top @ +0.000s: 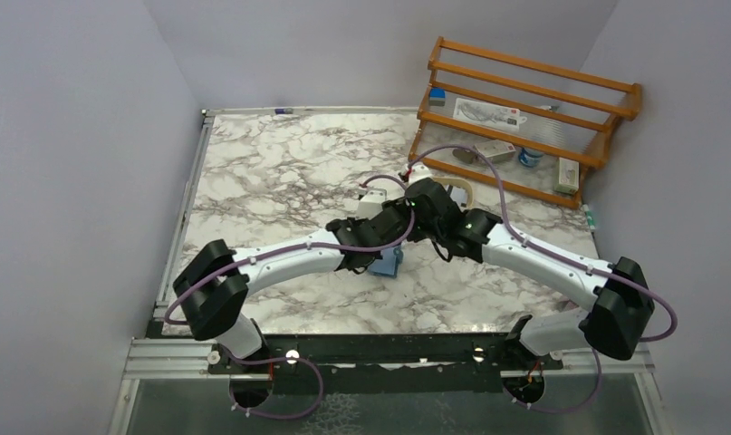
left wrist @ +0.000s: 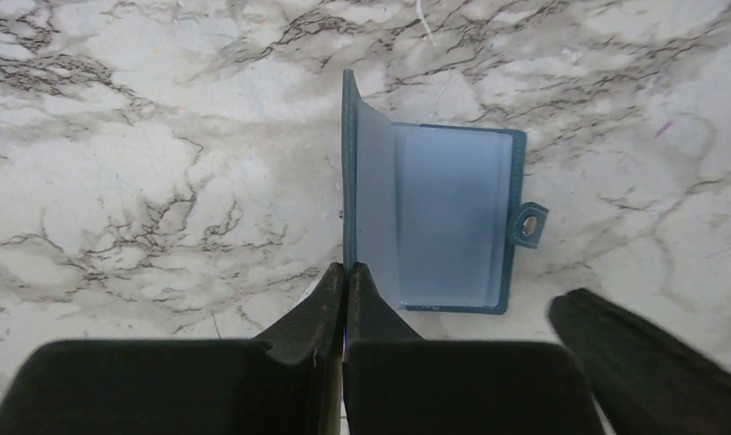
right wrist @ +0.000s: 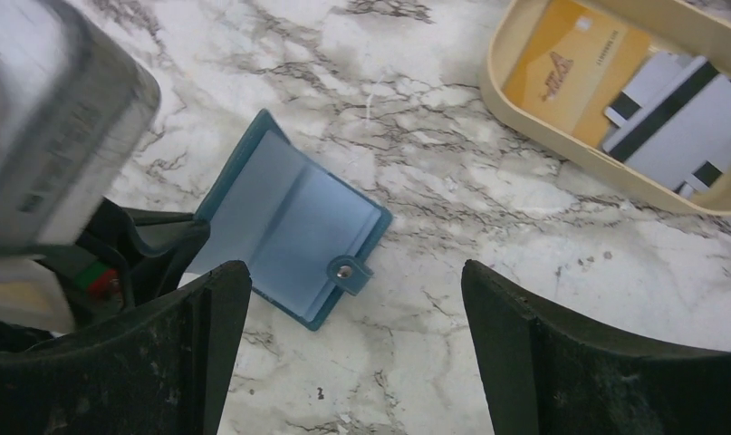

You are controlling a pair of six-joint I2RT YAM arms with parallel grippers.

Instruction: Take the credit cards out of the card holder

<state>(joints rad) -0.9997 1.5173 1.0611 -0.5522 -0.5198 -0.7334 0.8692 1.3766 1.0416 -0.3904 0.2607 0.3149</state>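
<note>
On marble, card holder (left wrist: 452, 217) open (pale inside) — left fingers (left wrist: 330, 299) pinching its cover, right fingers (right wrist: 207, 335) spread, cards (right wrist: 615, 82) in tray (right wrist: 524, 118)

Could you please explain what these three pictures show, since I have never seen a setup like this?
Two robot arms are bolted at the near edge of a marble table. One picture looks down from above; the other two come from cameras on each wrist. The left hand is shut, pinching the upright flap of the open teal card holder, whose other half lies flat. The right hand hangs open above the table, holding nothing. A yellow-orange card and whitish cards lie in a tan tray. A wooden rack stands behind.
</note>
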